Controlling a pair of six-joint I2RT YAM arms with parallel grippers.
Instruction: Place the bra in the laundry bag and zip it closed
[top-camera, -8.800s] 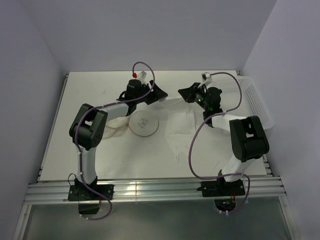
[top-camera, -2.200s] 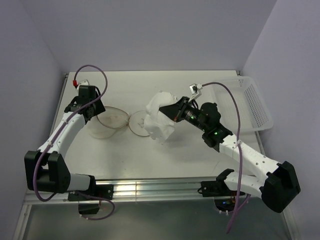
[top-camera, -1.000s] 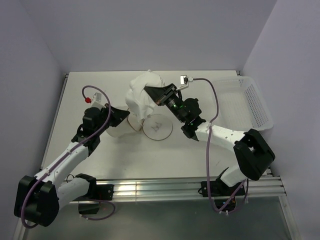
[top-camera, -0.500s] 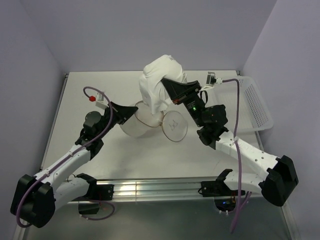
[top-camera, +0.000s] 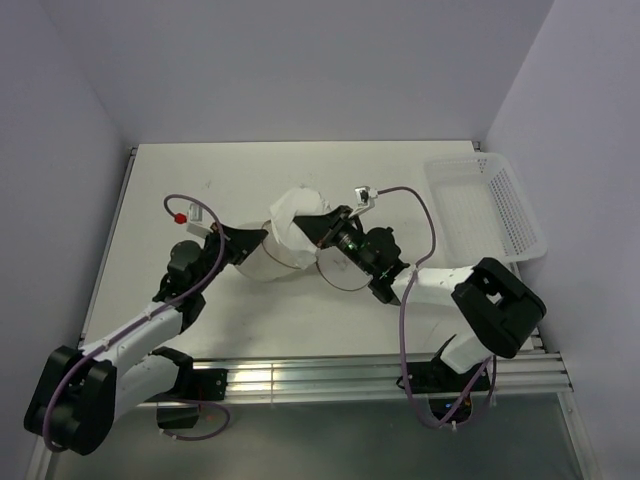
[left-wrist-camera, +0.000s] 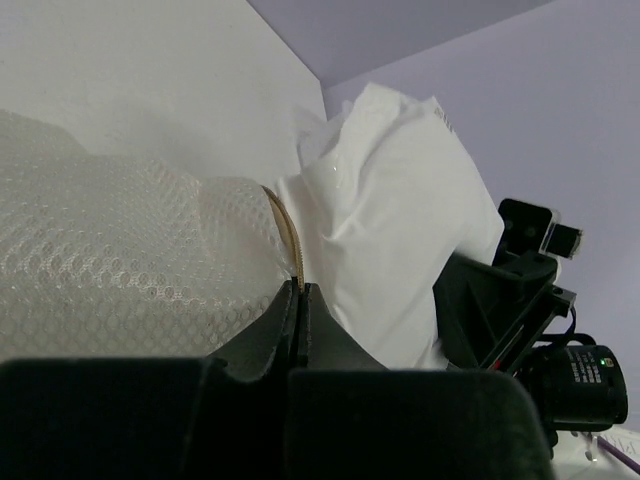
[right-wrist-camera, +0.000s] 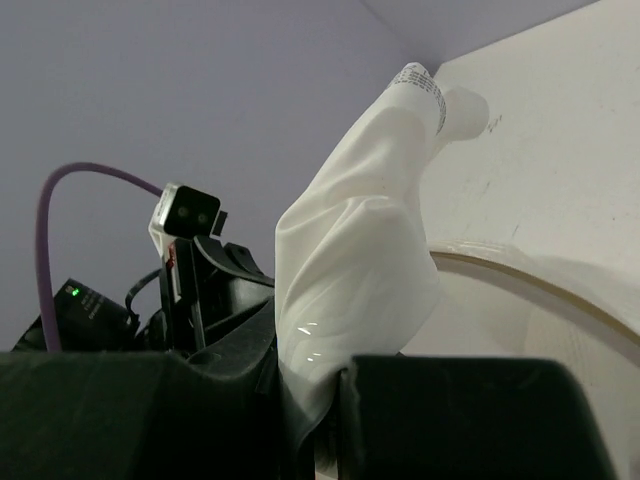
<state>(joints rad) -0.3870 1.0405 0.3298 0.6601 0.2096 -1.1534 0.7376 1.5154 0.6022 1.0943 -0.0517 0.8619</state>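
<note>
The laundry bag (top-camera: 258, 264) lies on its side mid-table, its mesh wall (left-wrist-camera: 120, 270) wide in the left wrist view. Its round lid (top-camera: 343, 270), with a small black mark, hangs open to the right. My left gripper (top-camera: 262, 241) (left-wrist-camera: 298, 292) is shut on the bag's tan rim (left-wrist-camera: 287, 235). The bra (top-camera: 293, 214) (left-wrist-camera: 385, 215) (right-wrist-camera: 352, 255) is a bunched white bundle standing up at the bag's open mouth. My right gripper (top-camera: 320, 232) (right-wrist-camera: 315, 405) is shut on its lower part, just right of the opening. How far the bra reaches inside is hidden.
A white perforated plastic basket (top-camera: 487, 205) sits at the table's right edge, partly over it. Purple cables loop above both wrists. The two grippers are close together at the bag's mouth, with walls behind and to both sides.
The right gripper has moved up and left with the bra, to the bag's mouth. The left gripper has closed on the rim, and has moved up.
</note>
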